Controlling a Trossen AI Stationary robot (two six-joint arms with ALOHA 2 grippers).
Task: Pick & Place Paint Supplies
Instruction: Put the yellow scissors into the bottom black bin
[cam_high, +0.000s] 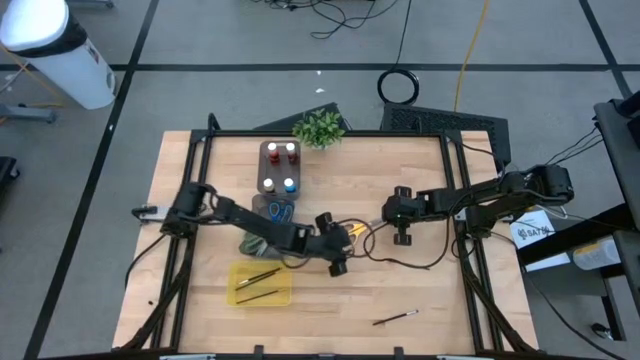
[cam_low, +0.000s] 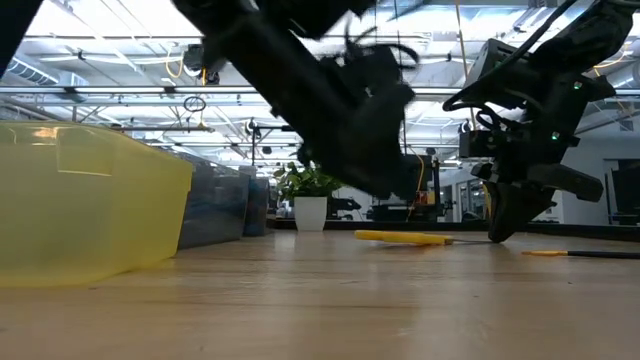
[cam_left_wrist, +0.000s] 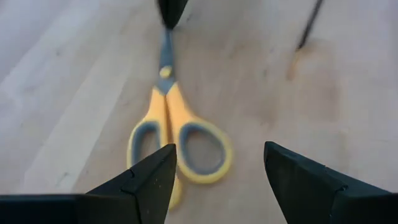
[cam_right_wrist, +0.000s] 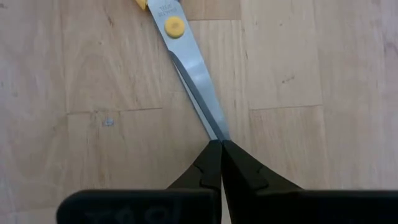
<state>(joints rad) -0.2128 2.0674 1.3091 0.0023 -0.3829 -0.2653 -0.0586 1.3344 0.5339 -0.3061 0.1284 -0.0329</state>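
Note:
Yellow-handled scissors (cam_high: 355, 230) lie flat on the wooden table near its middle, blades closed. In the left wrist view my left gripper (cam_left_wrist: 217, 168) hangs open just above the scissors' grey-lined handle loops (cam_left_wrist: 196, 149), touching nothing. My right gripper (cam_right_wrist: 219, 149) is shut at the scissors' blade tip. In the low view the left gripper (cam_low: 385, 150) is clear of the table and the right gripper (cam_low: 500, 232) reaches down to the tabletop. My right gripper meets the tip of the closed blades (cam_right_wrist: 214, 132) with its shut fingertips (cam_right_wrist: 208, 163), slanting down from the table's right side and lying along the blades. The scissors lie flat on the table. Whether the tip is pinched or pressed on I cannot tell.
A dark organiser tray (cam_high: 268, 182) with paint bottles stands at the far middle, blue scissors (cam_high: 278, 210) beside it. A yellow tray (cam_high: 284, 296) holding three brushes sits near left. A loose brush (cam_high: 395, 318) lies near the front edge. A plant (cam_high: 320, 128) and a cable (cam_high: 410, 262) are nearby.

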